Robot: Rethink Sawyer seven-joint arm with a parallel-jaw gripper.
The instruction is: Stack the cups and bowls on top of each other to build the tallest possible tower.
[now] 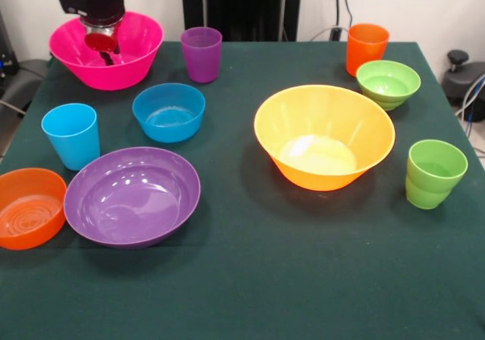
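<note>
end effector point(104, 48) inside pink bowl point(136, 41) | purple cup point(201, 54) beside (apart)

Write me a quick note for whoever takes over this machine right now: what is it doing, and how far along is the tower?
End effector: hanging inside the pink bowl; open or shut can't be told.
All apart on the table: purple cup, blue bowl, blue cup, purple bowl, orange bowl, yellow bowl, green bowl, orange cup, green cup.
Done: nothing stacked.
Left: the whole tower.
</note>
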